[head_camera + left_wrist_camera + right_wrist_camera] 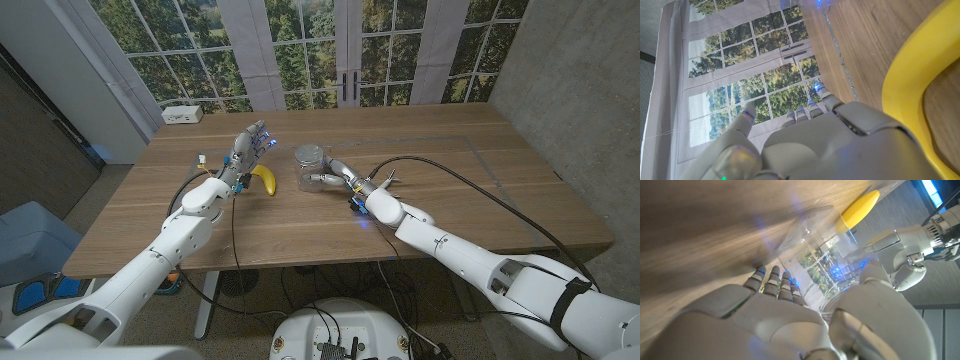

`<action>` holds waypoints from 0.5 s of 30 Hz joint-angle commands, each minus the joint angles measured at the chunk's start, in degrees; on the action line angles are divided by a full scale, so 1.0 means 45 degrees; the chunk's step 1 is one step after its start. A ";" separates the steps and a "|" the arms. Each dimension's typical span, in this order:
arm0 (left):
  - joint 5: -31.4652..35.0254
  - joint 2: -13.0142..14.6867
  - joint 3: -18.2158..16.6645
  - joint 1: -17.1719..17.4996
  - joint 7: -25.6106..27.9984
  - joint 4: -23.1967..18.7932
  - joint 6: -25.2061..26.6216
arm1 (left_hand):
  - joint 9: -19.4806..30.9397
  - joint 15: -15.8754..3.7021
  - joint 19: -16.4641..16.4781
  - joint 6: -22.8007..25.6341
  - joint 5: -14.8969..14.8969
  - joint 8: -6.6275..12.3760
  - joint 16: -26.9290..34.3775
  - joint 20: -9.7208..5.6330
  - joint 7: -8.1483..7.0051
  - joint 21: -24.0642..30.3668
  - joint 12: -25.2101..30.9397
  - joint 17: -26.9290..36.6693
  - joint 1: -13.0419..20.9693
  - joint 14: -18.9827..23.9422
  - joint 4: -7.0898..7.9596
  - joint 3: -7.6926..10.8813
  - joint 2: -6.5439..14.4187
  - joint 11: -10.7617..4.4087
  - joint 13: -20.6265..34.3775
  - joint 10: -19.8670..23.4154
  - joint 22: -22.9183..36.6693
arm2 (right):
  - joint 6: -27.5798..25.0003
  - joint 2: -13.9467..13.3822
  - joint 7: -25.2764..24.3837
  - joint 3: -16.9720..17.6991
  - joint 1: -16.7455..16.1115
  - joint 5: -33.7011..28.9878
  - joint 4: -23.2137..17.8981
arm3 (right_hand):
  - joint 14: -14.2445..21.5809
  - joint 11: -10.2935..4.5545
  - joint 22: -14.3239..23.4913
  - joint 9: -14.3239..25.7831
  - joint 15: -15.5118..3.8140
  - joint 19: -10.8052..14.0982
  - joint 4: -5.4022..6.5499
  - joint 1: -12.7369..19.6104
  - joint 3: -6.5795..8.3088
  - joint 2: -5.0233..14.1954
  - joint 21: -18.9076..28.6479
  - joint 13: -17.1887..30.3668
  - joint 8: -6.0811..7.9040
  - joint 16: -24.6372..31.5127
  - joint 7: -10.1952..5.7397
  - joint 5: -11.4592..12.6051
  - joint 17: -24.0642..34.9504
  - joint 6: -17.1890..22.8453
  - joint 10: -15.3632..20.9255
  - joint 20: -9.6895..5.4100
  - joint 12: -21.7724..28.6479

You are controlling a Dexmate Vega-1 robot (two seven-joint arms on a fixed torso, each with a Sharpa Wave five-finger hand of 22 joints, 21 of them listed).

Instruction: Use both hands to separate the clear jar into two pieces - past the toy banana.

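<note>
Grasp stage: right hand reaches open fingers beside jar; left hand open above banana; next, it should take the lid.

No readable text, labels, brands or numbers in any view. Checked the clear jar: no print I can make out. Toy banana: plain yellow, no sticker visible. White box at the far table edge: too small to read anything. My hands and arms: blue lights only, no legible markings.
</note>
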 commanded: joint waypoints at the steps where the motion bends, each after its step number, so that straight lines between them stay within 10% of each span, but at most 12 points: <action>1: -0.0076 0.0022 -0.0032 -0.0009 -0.0086 -0.0019 -0.0016 | 0.0067 -0.0126 0.0130 -0.0011 0.0024 0.0039 0.0071 0.0071 0.0035 0.0012 0.0063 0.0022 -0.0072 0.0059 -0.0083 0.0046 0.0263 0.0050 0.0031 0.0038 0.0057 | 0.0264 0.1050 -0.1895 -0.0325 0.0059 -0.0455 0.1776 | 0.1630 -0.0754 0.0080 0.0339 -0.0795 0.1625 -0.0079 0.1218 0.0191 0.0269 0.0531 0.0721 0.0873 0.0922 -0.0385 -0.0377 0.0633 0.1058 0.1397 0.0166 0.0840; 6: -0.0126 0.0022 -0.0029 -0.0058 -0.0154 0.0027 0.0033 | 0.0068 -0.0123 0.0158 -0.0007 0.0023 0.0040 0.0068 0.0086 0.0035 0.0014 0.0066 0.0021 -0.0072 0.0076 -0.0098 0.0048 0.0255 0.0046 0.0032 0.0060 0.0058 | 0.1396 0.1445 -0.2888 -0.0439 0.0239 -0.0582 0.2966 | 0.4090 -0.1727 0.0185 0.0973 -0.2151 0.3295 -0.0031 0.2877 0.0037 0.0727 0.1099 0.2355 0.3014 0.2984 -0.1380 -0.1193 0.2766 0.4161 0.4232 -0.0756 0.3155; 9: -0.0135 -0.0008 0.0002 -0.0136 -0.0229 0.0109 0.0045 | 0.0068 -0.0123 0.0166 -0.0003 0.0022 0.0042 0.0065 0.0092 0.0030 0.0011 0.0067 0.0021 -0.0073 0.0083 -0.0106 0.0049 0.0252 0.0061 0.0032 0.0071 0.0059 | 0.2603 0.1852 -0.3230 -0.0435 0.0467 -0.0365 0.4139 | 0.5016 -0.2065 0.0274 0.1254 -0.2812 0.3935 0.0064 0.3379 -0.0350 0.0990 0.1466 0.3464 0.4838 0.4351 -0.2098 -0.1579 0.4417 0.7250 0.6451 -0.1145 0.4802; 15: -0.0107 -0.0052 0.0047 -0.0250 -0.0312 0.0241 0.0019 | 0.0069 -0.0122 0.0166 -0.0002 0.0020 0.0041 0.0057 0.0101 0.0013 -0.0001 0.0067 0.0022 -0.0074 0.0091 -0.0124 0.0053 0.0247 0.0069 0.0033 0.0090 0.0060 | 0.3922 0.2244 -0.3622 -0.0396 0.0707 -0.0040 0.5324 | 0.7043 -0.1971 0.0424 0.0907 -0.3239 0.4830 0.0189 0.3707 -0.0151 0.2062 0.2180 0.4508 0.6428 0.5460 -0.2161 -0.1845 0.5784 1.0502 0.9436 -0.1825 0.6574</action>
